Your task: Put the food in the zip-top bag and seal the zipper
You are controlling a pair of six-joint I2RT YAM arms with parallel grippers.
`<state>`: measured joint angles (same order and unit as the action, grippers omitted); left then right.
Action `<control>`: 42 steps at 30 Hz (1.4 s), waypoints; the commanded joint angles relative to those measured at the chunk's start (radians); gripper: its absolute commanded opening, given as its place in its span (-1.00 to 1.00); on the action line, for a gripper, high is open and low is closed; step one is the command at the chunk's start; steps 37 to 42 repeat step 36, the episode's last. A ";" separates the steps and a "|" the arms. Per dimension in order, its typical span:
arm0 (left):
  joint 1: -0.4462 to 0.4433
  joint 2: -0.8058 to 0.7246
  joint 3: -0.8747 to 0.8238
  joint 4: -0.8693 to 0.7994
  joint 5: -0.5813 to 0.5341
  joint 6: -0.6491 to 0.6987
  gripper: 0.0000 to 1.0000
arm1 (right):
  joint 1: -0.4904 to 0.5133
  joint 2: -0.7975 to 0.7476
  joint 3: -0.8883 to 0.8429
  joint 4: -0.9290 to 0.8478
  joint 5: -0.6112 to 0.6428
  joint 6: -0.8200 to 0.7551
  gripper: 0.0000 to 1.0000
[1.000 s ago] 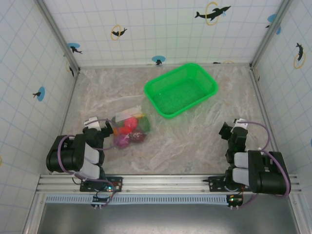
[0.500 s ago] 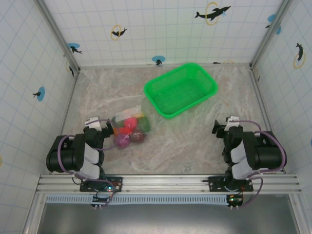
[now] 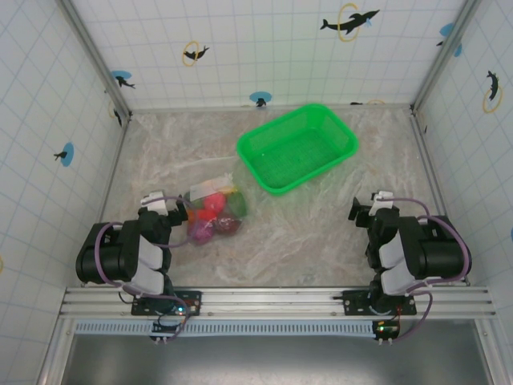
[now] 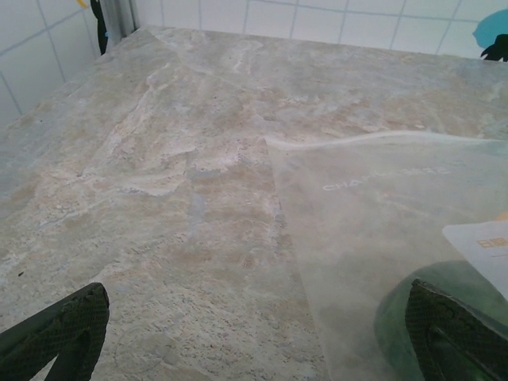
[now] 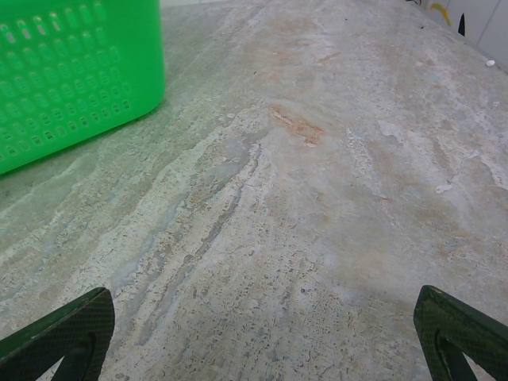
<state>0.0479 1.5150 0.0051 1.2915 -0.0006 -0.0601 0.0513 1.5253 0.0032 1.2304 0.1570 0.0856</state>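
**Both arms folded low, jaws wide, food inside the pouch**

Down at the near rail, both arms sit folded back over their bases, elbows tucked, wrists aimed out across the table [image 3: 280, 241]. The left gripper [image 3: 170, 212] hangs low just beside the zip-top bag [image 3: 213, 210], its jaws spread wide with nothing between them. From the left wrist, the dark, textured fingertips [image 4: 59, 329] stand at either edge of the view. Over on the right, the right gripper [image 3: 367, 212] is splayed just as wide over bare, marbled stone, holding nothing.

The bag lies flat, left of centre: clear, crinkly film with faint printed lettering. The food [image 3: 210, 218] is bunched inside it, magenta, red, yellow and green lumps pressed together. Up close, a rounded green piece [image 4: 397, 313] shows hazily through the plastic, partly behind the fingertip. The zipper is too fine to make out, so sealed or not, I cannot tell.

Farther back sits the green mesh basket [image 3: 296, 148], a perforated plastic rectangle with rounded corners. Behind it rise white tiled walls [image 3: 240, 48] with dolphin stickers.
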 commanded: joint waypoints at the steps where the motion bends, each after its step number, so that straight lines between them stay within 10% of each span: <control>1: 0.000 0.006 -0.005 0.010 -0.025 -0.009 0.95 | -0.003 -0.008 -0.006 0.032 0.007 -0.010 1.00; 42: -0.019 -0.002 -0.002 -0.018 -0.056 -0.004 0.95 | -0.002 -0.007 -0.006 0.032 0.006 -0.010 1.00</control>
